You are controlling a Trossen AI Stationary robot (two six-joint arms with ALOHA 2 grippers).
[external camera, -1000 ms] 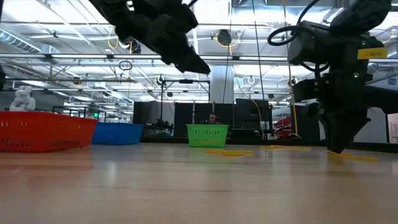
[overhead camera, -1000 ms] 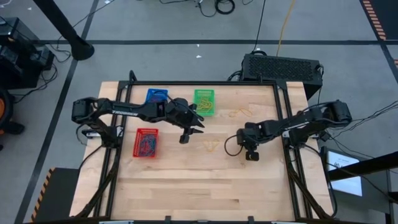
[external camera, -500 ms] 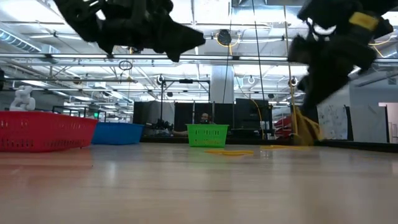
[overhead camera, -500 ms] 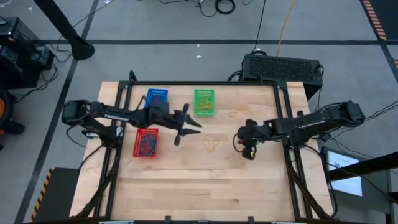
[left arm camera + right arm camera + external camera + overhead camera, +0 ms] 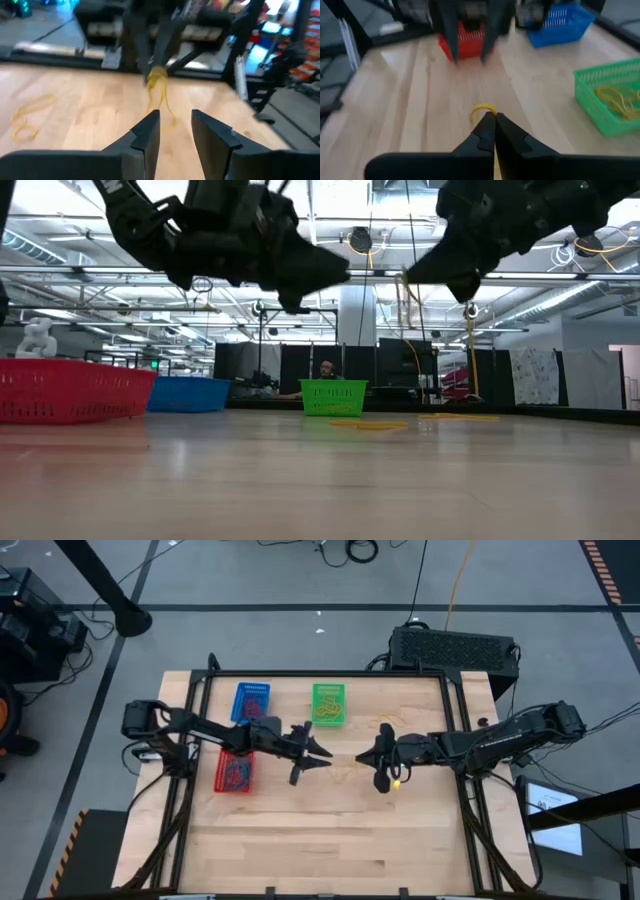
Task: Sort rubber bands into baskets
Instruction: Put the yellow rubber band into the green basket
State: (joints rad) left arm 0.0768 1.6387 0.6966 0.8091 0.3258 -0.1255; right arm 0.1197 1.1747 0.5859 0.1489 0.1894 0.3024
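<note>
My right gripper (image 5: 364, 757) hovers over the table's middle, pointing toward the left arm, shut on a yellow rubber band (image 5: 159, 87). My left gripper (image 5: 322, 753) faces it from a short distance, open and empty; its fingers (image 5: 147, 134) frame the band in the left wrist view. The blue basket (image 5: 251, 700) and the green basket (image 5: 328, 703), which holds yellow bands (image 5: 615, 97), stand at the far side. The red basket (image 5: 235, 772) stands nearer, under the left arm. Loose yellow bands (image 5: 385, 721) lie flat on the table. My right gripper pinches the yellow band's upper end (image 5: 157, 74) between its two fingertips (image 5: 487, 125), coming roughly level from the table's right side. A small loop (image 5: 484, 108) sticks out past the tips. The rest hangs slack below the fingers, lifted clear of the table.
A black box with a grille (image 5: 452, 645) stands beyond the table's far right corner. More yellow bands (image 5: 27, 116) lie on the wood between the grippers and the green basket. Black frame rails run along the table's left and right sides.
My right gripper has risen from the table with the yellow band, gone toward the table's left and turned from pointing down to about level. The band is lifted clear and hangs from the tips. My left gripper has turned to face it.
</note>
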